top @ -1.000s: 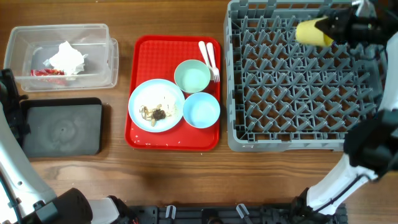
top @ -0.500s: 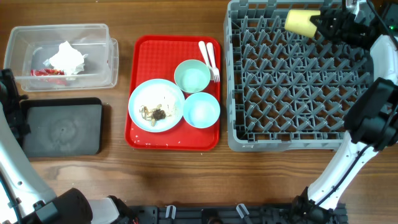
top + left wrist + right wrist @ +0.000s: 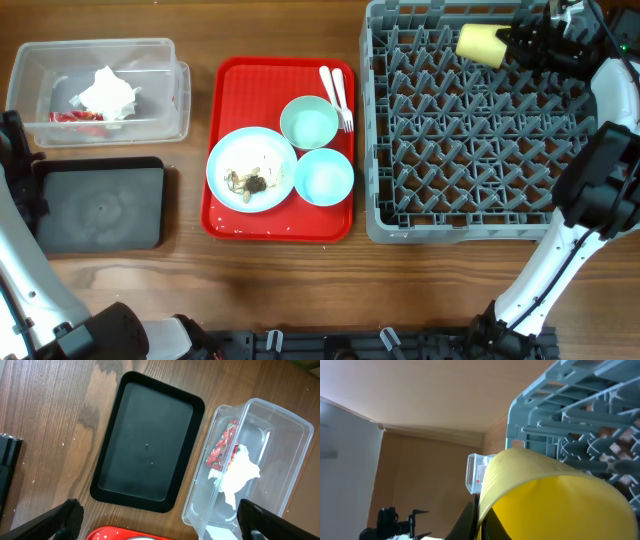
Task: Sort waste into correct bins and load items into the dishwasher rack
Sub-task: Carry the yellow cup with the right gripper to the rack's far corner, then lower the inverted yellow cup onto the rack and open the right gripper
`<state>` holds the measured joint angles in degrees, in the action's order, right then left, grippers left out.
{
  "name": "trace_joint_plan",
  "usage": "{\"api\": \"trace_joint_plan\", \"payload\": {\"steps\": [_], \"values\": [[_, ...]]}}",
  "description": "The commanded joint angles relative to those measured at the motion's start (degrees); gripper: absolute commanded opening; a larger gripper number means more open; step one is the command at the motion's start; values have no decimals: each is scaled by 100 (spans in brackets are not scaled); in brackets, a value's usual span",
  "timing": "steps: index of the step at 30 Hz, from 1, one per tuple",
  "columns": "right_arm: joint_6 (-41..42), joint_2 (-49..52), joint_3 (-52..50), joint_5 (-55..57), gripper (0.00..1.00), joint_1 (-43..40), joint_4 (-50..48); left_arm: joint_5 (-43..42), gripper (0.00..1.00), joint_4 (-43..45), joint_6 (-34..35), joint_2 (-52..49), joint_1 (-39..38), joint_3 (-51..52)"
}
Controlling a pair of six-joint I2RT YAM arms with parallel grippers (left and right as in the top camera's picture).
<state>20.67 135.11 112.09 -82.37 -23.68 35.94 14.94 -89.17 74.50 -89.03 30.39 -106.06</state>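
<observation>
While right gripper clamps yellow cup at 12 o'clock edge of rack, loading is in hand. Next, likely: seat cup on pegs, release. Spread wide, empty: left gripper.

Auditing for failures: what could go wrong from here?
1. The yellow cup, held on its side by the right gripper over the far edge of the dishwasher rack, could land tilted on the pegs or roll off.
2. Food scraps sit on the plate; loading it before scraping would dirty the rack.
</observation>
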Motion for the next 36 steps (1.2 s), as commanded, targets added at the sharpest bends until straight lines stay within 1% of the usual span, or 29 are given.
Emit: {"api": "trace_joint_plan", "payload": {"steps": [1, 5, 8, 12, 16, 18, 23, 28, 30, 33, 36], "values": [[20, 140, -310, 61, 5, -7, 9, 31, 100, -7, 96, -24, 26, 11], [-114, 140, -498, 245, 5, -26, 33, 33, 100, -7, 96, -24, 26, 11], [-96, 118, -496, 802, 5, -63, 118, 31, 100, -9, 98, -24, 26, 11], [-98, 116, -494, 953, 6, -125, 140, 33, 100, -9, 98, -24, 26, 11], [-103, 74, -459, 1220, 11, -221, 223, 33, 100, -7, 96, -24, 26, 11], [-120, 17, -431, 1392, 11, -280, 293, 33, 100, -7, 98, -24, 26, 11], [-151, -293, -431, 1910, 18, -450, 439, 33, 100, -9, 98, -24, 26, 11], [-254, -634, -431, 2533, 20, -544, 717, 31, 100, -7, 98, -24, 26, 11], [-269, -822, -431, 2872, 20, -555, 881, 31, 100, -9, 98, -24, 26, 11], [-275, -1139, -431, 3399, 18, -553, 1161, 31, 100, -7, 98, -24, 26, 11], [-487, -1541, -431, 3773, 18, -533, 1447, 33, 100, -7, 98, -24, 26, 11]]}}
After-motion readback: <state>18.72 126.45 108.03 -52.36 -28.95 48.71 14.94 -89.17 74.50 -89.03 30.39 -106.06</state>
